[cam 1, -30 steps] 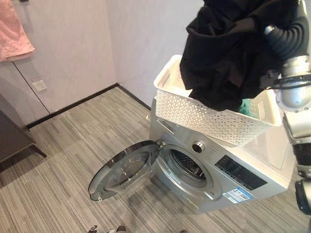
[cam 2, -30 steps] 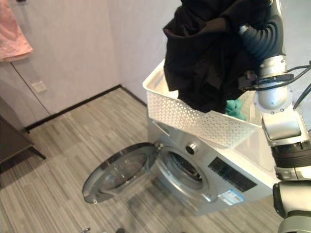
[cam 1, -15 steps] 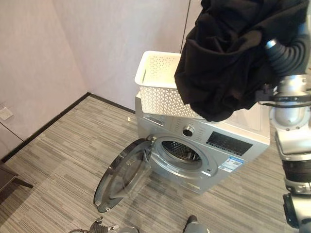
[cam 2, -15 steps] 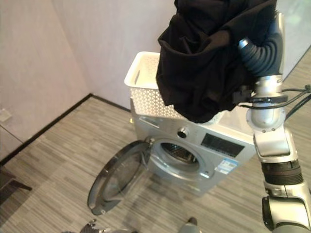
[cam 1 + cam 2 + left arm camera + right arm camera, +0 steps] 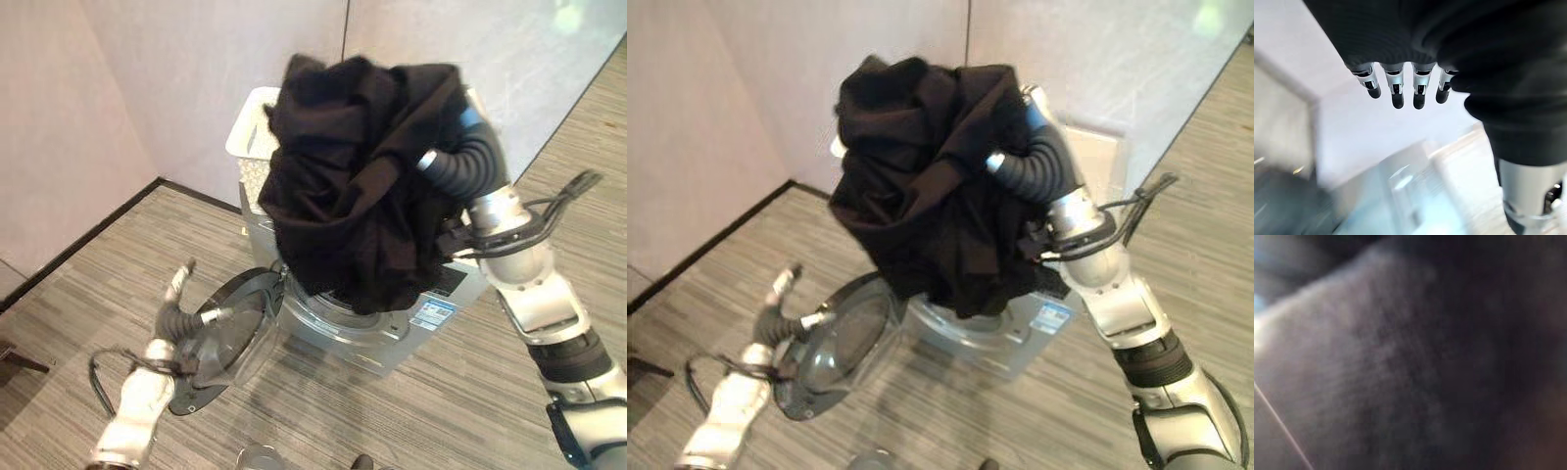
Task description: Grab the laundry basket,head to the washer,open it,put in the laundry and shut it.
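A big black garment (image 5: 353,186) hangs bunched from the end of my right arm (image 5: 490,211), in front of and above the silver washer (image 5: 431,313). It wraps my right hand and hides the drum opening. The right wrist view has dark cloth (image 5: 1415,362) pressed close. The washer's round door (image 5: 220,338) stands swung open to the left. A white laundry basket (image 5: 247,137) sits on top of the washer, mostly behind the garment. My left hand (image 5: 179,279) is open, with straight fingers (image 5: 1396,90), just left of the door's rim.
The washer stands against pale walls in a corner, with a black skirting strip (image 5: 88,245) along the floor. Grey striped floor (image 5: 470,411) spreads in front of and to the right of the machine.
The camera has swung, shifting the whole scene. The black garment has come down from high over the basket to hang before the washer's front. My left arm has come into view by the door.
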Tool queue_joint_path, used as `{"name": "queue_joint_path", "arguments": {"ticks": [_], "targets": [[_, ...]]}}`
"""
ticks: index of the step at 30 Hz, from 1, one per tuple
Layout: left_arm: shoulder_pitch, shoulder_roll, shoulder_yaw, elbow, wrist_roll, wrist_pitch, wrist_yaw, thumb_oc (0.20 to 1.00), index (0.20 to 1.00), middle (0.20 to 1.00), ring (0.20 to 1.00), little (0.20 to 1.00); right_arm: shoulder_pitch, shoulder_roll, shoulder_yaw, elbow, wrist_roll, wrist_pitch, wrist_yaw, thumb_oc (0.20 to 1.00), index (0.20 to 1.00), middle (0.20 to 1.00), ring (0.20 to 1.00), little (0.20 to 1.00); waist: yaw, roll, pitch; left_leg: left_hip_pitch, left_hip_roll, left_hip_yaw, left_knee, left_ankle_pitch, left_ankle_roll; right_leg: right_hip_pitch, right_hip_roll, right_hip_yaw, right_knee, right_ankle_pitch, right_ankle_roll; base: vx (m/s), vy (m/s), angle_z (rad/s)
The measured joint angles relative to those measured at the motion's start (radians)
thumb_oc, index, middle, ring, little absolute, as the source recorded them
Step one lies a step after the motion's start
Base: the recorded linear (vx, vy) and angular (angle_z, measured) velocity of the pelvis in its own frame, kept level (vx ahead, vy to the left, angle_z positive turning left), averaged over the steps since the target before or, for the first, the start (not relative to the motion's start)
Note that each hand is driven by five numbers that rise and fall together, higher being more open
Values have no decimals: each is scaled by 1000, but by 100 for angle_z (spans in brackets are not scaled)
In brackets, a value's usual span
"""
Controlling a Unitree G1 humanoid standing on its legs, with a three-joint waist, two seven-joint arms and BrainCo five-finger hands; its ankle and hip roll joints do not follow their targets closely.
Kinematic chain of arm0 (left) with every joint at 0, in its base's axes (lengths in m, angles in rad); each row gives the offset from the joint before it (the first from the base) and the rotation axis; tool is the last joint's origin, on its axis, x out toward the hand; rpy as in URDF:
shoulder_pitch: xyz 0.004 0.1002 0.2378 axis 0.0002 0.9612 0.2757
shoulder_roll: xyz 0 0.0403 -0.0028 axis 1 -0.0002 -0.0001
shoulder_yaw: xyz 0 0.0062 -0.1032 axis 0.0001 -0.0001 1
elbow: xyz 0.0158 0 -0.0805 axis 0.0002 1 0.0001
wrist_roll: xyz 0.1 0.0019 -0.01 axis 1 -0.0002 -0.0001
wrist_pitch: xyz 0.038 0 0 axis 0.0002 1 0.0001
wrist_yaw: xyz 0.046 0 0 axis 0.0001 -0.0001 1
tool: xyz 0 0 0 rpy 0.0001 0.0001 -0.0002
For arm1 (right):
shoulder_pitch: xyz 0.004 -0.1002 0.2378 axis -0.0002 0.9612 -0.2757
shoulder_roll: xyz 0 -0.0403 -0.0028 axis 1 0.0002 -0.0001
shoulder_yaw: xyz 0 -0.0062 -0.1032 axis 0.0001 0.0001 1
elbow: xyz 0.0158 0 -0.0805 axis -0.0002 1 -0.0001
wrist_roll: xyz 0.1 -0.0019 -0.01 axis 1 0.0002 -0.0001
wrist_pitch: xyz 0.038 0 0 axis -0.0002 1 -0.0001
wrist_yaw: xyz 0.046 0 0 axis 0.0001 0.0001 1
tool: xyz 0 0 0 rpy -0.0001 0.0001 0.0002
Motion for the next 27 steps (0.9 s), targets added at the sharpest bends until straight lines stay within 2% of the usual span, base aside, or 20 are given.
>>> {"name": "queue_joint_path", "arguments": {"ticks": [2, 4, 11, 15, 23, 27], "targets": [[-11, 5, 1, -57, -10, 4, -44, 1000, 1000, 1000, 1000, 1000, 5, -5, 0, 0, 1, 5, 25, 200, 200, 200, 200, 200, 2, 18, -11, 0, -7, -35, -13, 13, -6, 36, 4, -37, -44, 14, 0, -43, -164, 56], [-22, -6, -16, -88, -93, 27, -99, 1000, 1000, 1000, 1000, 1000, 7, -11, -1, 2, 3, 23, 46, 200, 200, 200, 200, 200, 4, 31, -17, -14, -9, -81, -14, 21, -10, 75, 10, -82, -82, 28, 8, -17, -119, 63], [-28, -14, -91, -161, -336, 126, -241, 1000, 1000, 1000, 1000, 1000, 56, -45, -30, 6, 41, 79, 105, 200, 200, 200, 200, 200, 6, 39, -23, -14, -43, -143, -52, 45, -7, 157, 10, -159, -197, 77, 30, 5, -21, 35], [-33, -8, -100, -183, -371, 150, -275, 1000, 1000, 1000, 1000, 1000, 162, -66, -109, 5, 59, 107, 109, 200, 200, 200, 200, 200, -4, 44, -25, -13, -72, -170, -69, 52, -4, 207, 11, -194, -291, 122, 41, 28, -7, 26], [-86, -19, -248, -171, -374, 172, -292, 1000, 1000, 1000, 1000, 1000, 179, -91, -123, 7, 59, 134, 117, 200, 200, 200, 200, 200, -30, 53, -30, -10, -82, -170, -81, 54, -3, 209, 8, -210, -292, 127, 43, 31, 2, 5], [-157, -62, -290, -109, -374, 183, -289, 1000, 1000, 1000, 1000, 1000, 178, -90, -120, 11, 58, 139, 117, 200, 200, 200, 200, 200, -41, 53, -30, -10, -81, -167, -81, 54, -3, 208, 9, -210, -292, 127, 43, 0, 0, 0]]}}
